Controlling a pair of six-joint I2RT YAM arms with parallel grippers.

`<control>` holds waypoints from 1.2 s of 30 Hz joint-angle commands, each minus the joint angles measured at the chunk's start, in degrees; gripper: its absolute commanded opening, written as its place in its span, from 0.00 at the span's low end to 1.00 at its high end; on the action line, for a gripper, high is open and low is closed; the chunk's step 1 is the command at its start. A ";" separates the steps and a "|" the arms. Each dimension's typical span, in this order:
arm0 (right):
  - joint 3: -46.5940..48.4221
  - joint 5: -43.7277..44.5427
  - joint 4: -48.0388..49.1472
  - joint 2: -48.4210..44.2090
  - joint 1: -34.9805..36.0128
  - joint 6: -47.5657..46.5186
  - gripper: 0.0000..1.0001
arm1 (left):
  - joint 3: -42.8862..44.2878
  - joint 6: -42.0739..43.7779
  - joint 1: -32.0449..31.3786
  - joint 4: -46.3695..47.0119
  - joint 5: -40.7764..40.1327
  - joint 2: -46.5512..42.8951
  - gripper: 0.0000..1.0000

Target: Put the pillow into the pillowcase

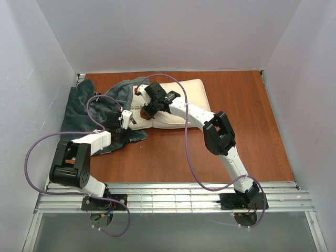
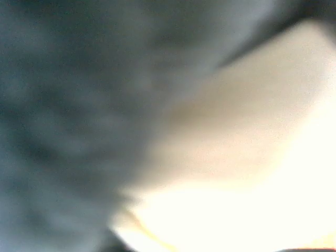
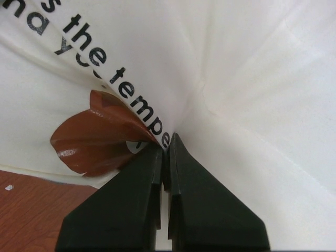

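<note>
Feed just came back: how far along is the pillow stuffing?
Done: little; the pillow lies almost wholly outside the pillowcase, which is spread at the left. In hand: the right gripper pinches the pillow's printed face; the left gripper is at the pillowcase edge, grip unclear. Left: opening it and sliding the pillow in.

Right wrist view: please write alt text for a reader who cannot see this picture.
The black right gripper is shut, pinching a fold of the cream pillow, whose fabric creases toward the pinch. Dark printed letters and a brown printed shape lie left of the pinch, and the wooden table shows at lower left.
</note>
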 commanded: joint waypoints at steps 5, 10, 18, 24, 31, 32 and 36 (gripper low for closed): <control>2.46 2.30 2.64 1.02 -0.03 2.06 0.01 | -0.73 13.22 -0.37 -16.62 20.34 -14.81 0.00; 4.75 4.85 2.63 2.69 -0.11 3.46 0.01 | -0.99 33.79 -0.73 -38.31 27.39 -24.71 0.00; 1.43 1.44 3.07 1.91 0.15 4.69 0.01 | -0.12 22.94 -0.73 -35.12 23.09 -26.48 0.35; -2.98 -5.68 5.45 -0.64 0.06 6.97 0.01 | 2.69 9.13 -0.29 -25.27 13.96 -31.04 0.49; -2.63 -7.01 5.45 -0.65 0.24 7.59 0.01 | 8.23 1.74 -0.20 -17.10 4.71 -18.93 0.50; -2.63 -7.36 5.45 -0.82 0.24 7.59 0.01 | 8.67 1.39 -0.28 -16.57 5.32 -16.13 0.49; -3.16 -8.07 5.54 -1.43 0.24 9.17 0.01 | 10.95 0.85 -0.29 -13.05 6.20 -10.66 0.42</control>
